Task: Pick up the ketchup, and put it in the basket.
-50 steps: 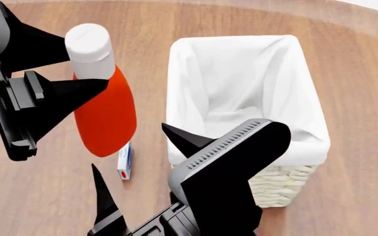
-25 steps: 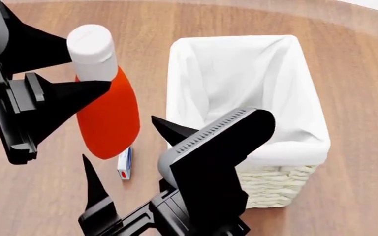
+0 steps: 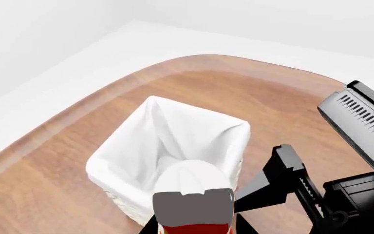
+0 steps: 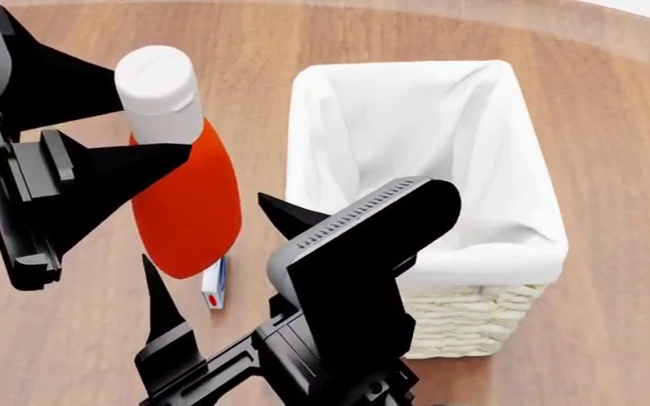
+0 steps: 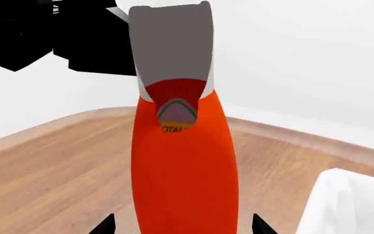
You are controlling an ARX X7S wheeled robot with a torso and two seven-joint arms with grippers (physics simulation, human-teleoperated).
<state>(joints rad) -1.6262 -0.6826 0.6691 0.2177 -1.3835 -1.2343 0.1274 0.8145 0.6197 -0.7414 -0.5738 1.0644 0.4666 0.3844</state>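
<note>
Holding nothing, the right gripper (image 4: 206, 245) sits nearest the head camera at about 6 o'clock, fingers spread wide, both tips raised well above the table. Right wrist view shows its two fingertips either side of the bottle's lower body with gaps on both, so not touching as far as I can tell.

Small white box (image 4: 214, 284) with red dot lies flat on the wooden table (image 4: 65, 355), just below the bottle's base in the head view, at about 7 o'clock from the basket.

Ketchup (image 4: 184, 199) is lifted, off the table, tilted, white cap toward 11 o'clock, orange-red body hanging toward the box. Left gripper (image 4: 133, 127) is clamped at the neck just under the cap, one finger each side. Label partly visible in right wrist view (image 5: 177, 161).

Basket (image 4: 528, 254) stands at 3 o'clock of the bottle, just beside it, white liner folded over the rim, nothing visible inside. Left wrist view shows cap (image 3: 194, 183) in front, basket (image 3: 119, 161) beyond it.

Progress: pick-up done. Left: carry bottle over the rim toward 3 o'clock, lower, release. Bottle not yet over the opening, judging by head view.
</note>
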